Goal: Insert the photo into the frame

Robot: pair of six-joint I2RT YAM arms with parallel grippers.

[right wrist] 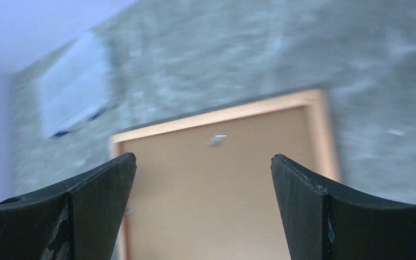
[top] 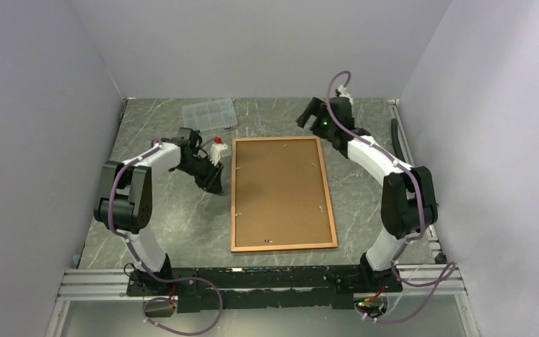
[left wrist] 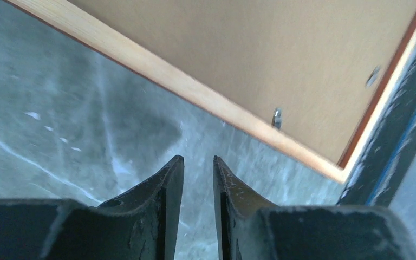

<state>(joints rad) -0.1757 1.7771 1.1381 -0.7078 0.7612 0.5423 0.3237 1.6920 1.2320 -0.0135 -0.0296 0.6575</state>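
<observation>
Frame (top: 284,246) face-down; front hidden beneath backing board (top: 281,193).

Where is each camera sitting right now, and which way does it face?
Top external: fixed high behind the bases, looking down on the table; left arm and right arm flank the back-up frame.
Left wrist: low over the table, facing a frame corner; left gripper at the bottom, narrowly open.
Right wrist: raised near the frame's far end, looking down at its backing board and the clear box; right gripper wide open.
Shared: all three show the backing board.
</observation>
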